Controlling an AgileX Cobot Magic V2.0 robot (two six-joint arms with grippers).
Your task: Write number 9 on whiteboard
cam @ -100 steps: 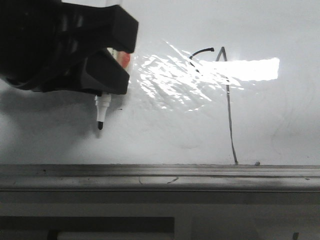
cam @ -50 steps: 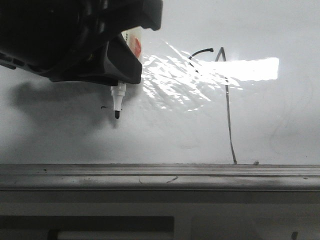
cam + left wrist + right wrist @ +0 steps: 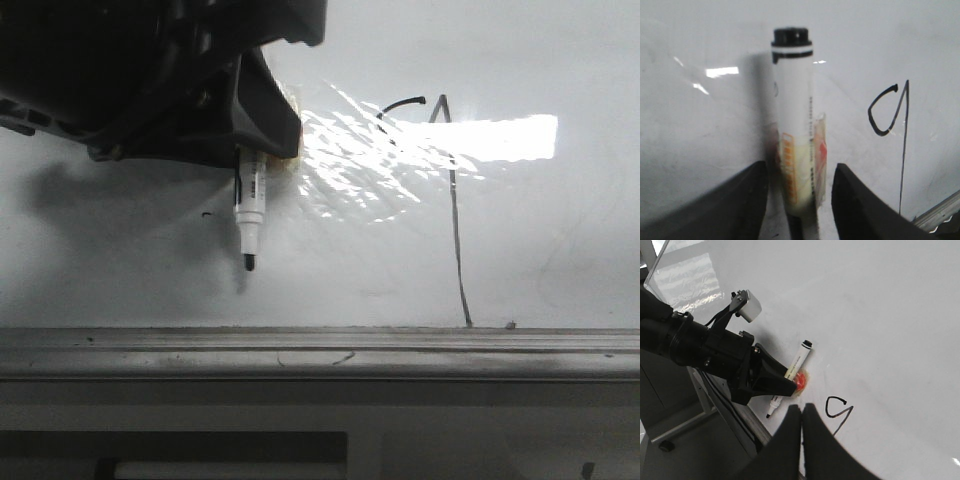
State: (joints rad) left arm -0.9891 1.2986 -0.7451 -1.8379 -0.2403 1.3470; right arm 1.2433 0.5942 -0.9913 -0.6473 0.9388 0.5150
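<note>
My left claw (image 3: 782, 382) was open around the marker (image 3: 249, 215), tip pointing down toward the rail (image 3: 320, 345). The number 9 (image 3: 445, 190) stood on the whiteboard (image 3: 560, 240), well off to the marker's right. My right claw (image 3: 801, 412) was pinched closed, empty.

The front view sits low and close, facing the whiteboard (image 3: 560, 250) over its grey rail (image 3: 320, 350). The left wrist view looks along the marker (image 3: 795, 125) at the board from very near. The right wrist view stands farther back, angled across it. All three share the number 9 (image 3: 445, 170).
</note>
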